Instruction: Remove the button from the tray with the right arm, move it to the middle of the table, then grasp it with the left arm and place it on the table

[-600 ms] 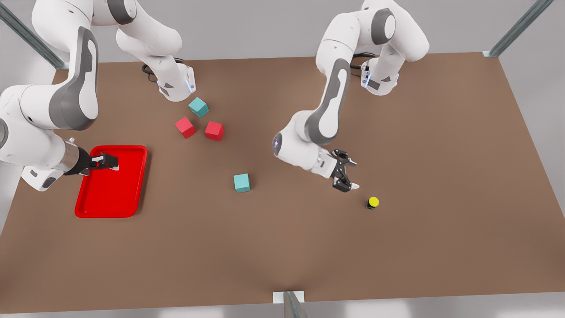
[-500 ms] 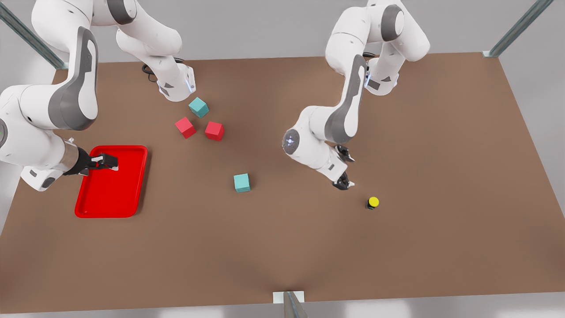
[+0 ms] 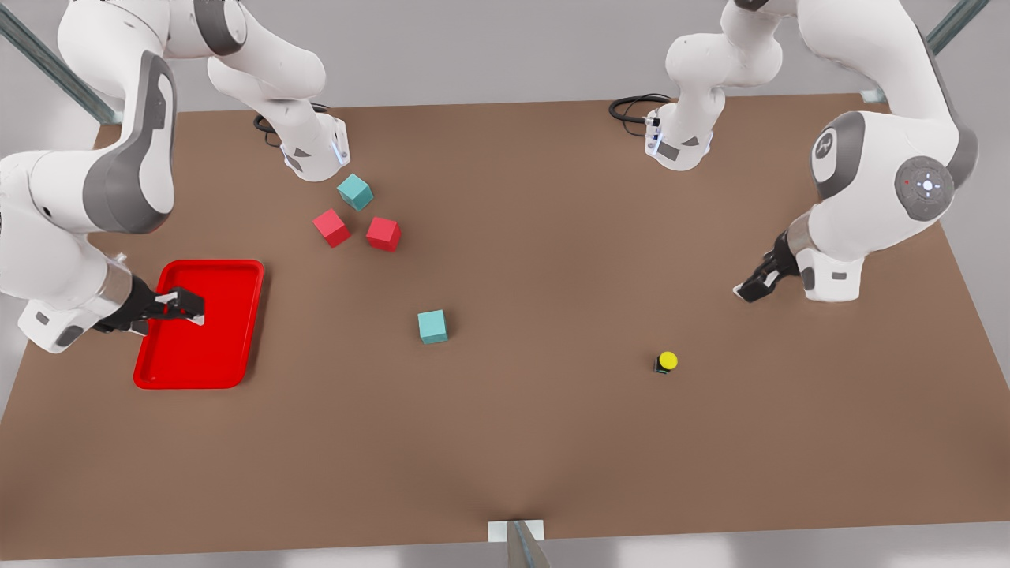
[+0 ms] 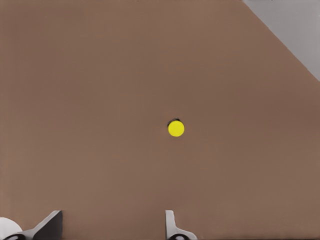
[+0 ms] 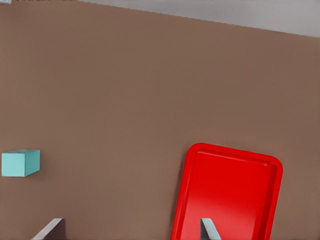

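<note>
The button, a yellow cap on a black base, stands alone on the brown table, right of centre in the front view. It also appears in the left wrist view as the button, well ahead of my open left gripper. That left gripper hangs near the front view's right side, apart from the button. My right gripper hovers open over the red tray, holding nothing. In the right wrist view the tray lies bare beneath the right gripper.
Two red cubes and a teal cube sit near the far arm base. Another teal cube rests mid-table, also seen as the teal cube. A cable lies at the far edge.
The left arm has swung away from beside the button to the front view's right side. The right gripper has shifted slightly toward the tray's near left. The button has not moved.
</note>
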Available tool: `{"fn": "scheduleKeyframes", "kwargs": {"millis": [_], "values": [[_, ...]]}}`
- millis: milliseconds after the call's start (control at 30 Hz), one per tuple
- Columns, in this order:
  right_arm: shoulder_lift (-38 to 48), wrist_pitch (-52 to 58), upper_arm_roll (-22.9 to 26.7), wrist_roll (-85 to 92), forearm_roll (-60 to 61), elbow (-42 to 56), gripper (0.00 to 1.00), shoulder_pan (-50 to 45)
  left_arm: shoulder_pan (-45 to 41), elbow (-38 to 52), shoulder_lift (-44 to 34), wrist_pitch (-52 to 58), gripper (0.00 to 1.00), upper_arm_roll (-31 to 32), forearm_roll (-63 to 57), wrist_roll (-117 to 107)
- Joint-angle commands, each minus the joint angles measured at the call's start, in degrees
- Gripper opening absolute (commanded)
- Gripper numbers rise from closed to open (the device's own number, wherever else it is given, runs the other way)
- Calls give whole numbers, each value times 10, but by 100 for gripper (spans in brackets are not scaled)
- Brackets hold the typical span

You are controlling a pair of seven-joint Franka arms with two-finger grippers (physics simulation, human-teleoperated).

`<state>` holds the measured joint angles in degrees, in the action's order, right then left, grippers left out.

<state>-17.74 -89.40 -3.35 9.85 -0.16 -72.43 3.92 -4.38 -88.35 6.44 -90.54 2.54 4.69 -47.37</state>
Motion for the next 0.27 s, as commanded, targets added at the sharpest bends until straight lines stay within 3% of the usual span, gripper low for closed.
{"fn": "scheduleKeyframes", "kwargs": {"millis": [0,233], "values": [[-13,-59,1,-4,-2,1,100,3,-1,-26,-30,-42,100,6,-39,497],[-13,-74,-5,-4,-25,21,100,-19,-4,-6,5,-53,100,7,-53,499]]}}
